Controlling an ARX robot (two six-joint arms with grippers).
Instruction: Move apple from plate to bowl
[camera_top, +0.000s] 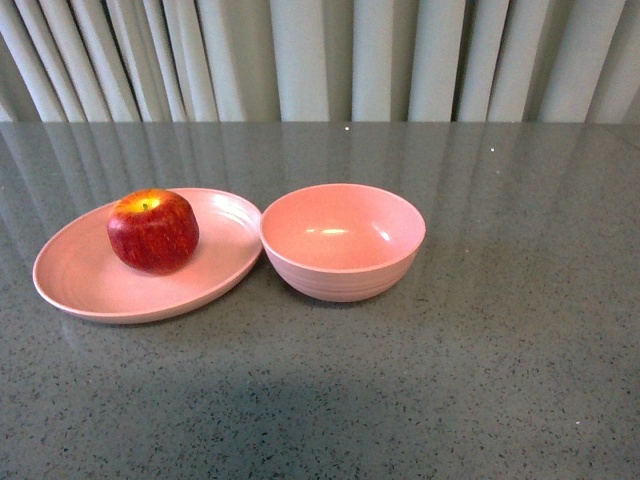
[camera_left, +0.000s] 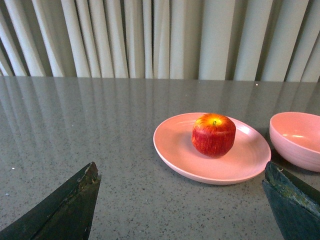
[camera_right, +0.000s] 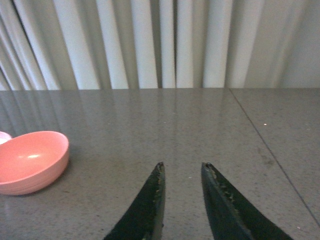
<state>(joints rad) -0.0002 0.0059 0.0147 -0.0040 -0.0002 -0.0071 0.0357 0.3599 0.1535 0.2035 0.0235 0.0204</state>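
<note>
Squarely upright, the apple (camera_top: 153, 231) sits on the plate (camera_top: 90, 290), near its middle. The bowl (camera_top: 342, 242) stands just right of the plate, rims touching or nearly so, both on the counter (camera_top: 450, 380). The left end effector (camera_left: 181, 167) is spread wide, holding nothing. The right end effector (camera_right: 182, 165) shows a narrow gap, also empty.

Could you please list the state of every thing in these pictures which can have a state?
apple: upright, resting on the plate, not held.
plate: flat on the table, carrying the apple.
bowl: upright, empty.
left gripper: wide open, holding nothing.
right gripper: slightly open, holding nothing.
curtain: drawn shut.
</note>
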